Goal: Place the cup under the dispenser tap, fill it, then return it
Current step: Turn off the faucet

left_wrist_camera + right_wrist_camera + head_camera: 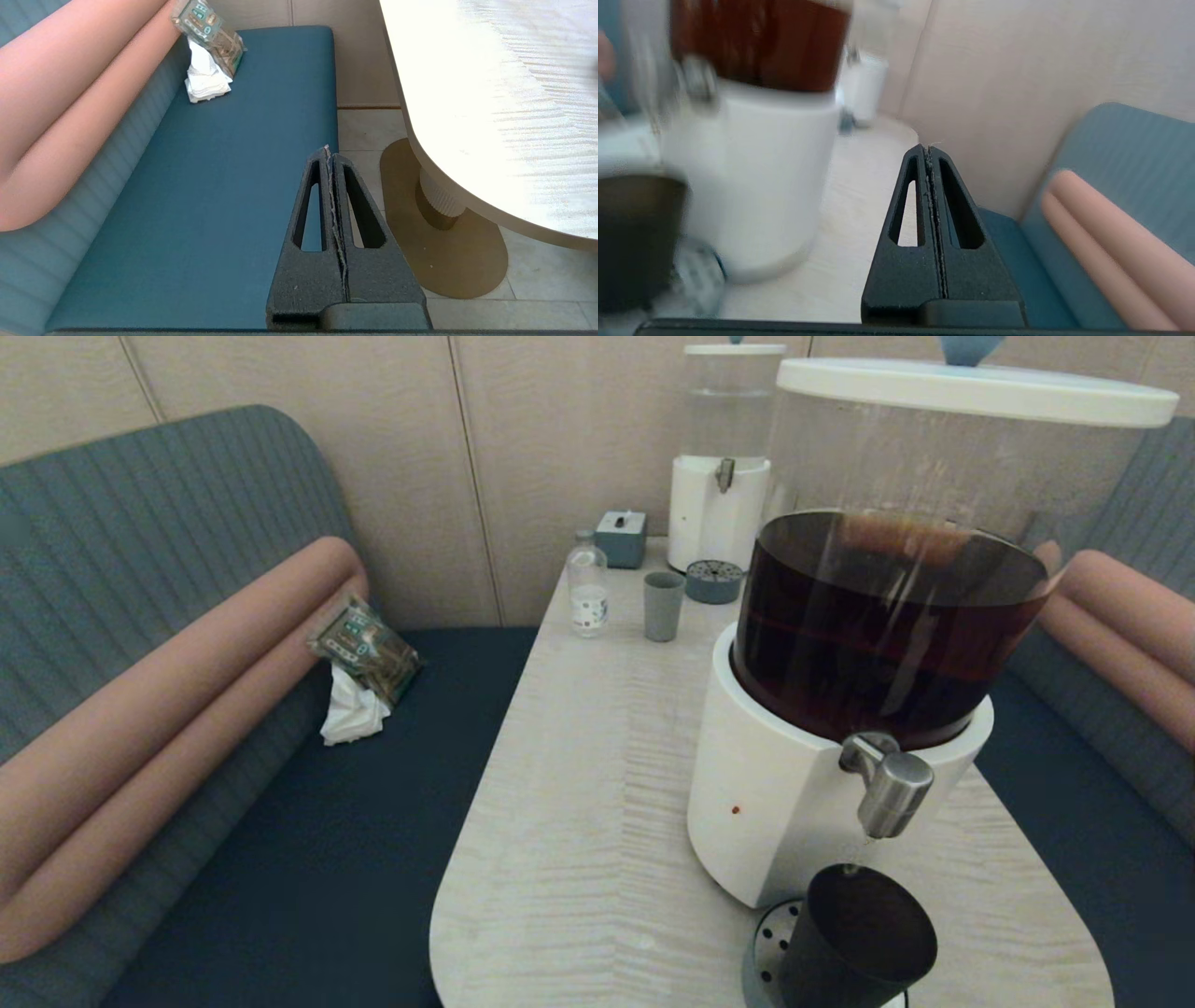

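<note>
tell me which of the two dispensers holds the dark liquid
The big near dispenser, white base and steel tap, holds dark brown liquid. The smaller far dispenser by the wall has a clear tank.

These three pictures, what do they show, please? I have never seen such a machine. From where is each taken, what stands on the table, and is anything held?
They come from a two-armed robot: one head camera, one camera behind each gripper. On the table stand the big dispenser of brown liquid, with the black cup below the dispenser tap, a grey tumbler, a small bottle and a second dispenser. The left gripper is shut above the bench seat; the right gripper is shut beside the table. Neither holds anything.
</note>
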Tool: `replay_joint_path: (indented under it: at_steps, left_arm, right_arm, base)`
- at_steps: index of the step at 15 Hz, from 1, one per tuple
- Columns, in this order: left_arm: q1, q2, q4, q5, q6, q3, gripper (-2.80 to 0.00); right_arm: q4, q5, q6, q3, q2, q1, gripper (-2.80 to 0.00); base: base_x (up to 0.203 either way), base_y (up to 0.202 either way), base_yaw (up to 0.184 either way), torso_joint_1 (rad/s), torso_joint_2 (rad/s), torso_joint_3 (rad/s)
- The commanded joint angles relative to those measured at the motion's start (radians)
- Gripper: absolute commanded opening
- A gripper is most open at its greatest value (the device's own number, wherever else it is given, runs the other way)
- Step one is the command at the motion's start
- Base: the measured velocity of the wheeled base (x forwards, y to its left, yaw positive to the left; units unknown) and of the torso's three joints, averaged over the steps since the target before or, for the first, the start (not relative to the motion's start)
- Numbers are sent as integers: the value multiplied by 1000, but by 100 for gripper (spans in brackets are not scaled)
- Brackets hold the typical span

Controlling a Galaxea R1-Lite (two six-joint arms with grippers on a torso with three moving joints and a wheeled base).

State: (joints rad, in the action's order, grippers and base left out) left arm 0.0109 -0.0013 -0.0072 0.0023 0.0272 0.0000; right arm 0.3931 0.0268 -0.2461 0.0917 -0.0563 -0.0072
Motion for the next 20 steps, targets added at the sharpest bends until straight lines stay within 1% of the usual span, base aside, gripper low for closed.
replay_joint_path:
  at_steps: [1,2,3,4,7,10,12,14,20]
  left_arm:
    - [0,0,0,1,0,0,-280]
    - [0,0,0,1,0,0,-280]
    - [0,0,0,1,0,0,-280]
    - [0,0,0,1,0,0,-280]
    - [0,0,0,1,0,0,-280]
    - [0,0,0,1,0,0,-280]
    - [0,0,0,1,0,0,-280]
    - [0,0,0,1,0,0,-280]
    - [0,0,0,1,0,0,-280]
  right_arm:
    - [18,-3,-28,-89,49,0,-280]
    - [13,-6,-22,-109,55,1,-280]
    - [-43,-8,-1,-104,59,1,-280]
    - [-112,-8,14,-102,59,1,-280]
    - [-334,-1,23,-101,59,1,-280]
    - [-356,24,36,-101,59,1,-280]
    - [-402,20,62,-100,59,1,-280]
    - [-396,16,97,-101,58,1,-280]
    - [-396,15,121,-99,55,1,-280]
  base:
    - [0,0,0,0,0,0]
    - [0,0,0,0,0,0]
    - [0,0,0,0,0,0]
    - [0,0,0,0,0,0]
    - [0,0,0,0,0,0]
    - [0,0,0,0,0,0]
    - [0,0,0,0,0,0]
    - [0,0,0,0,0,0]
    - [0,0,0,0,0,0]
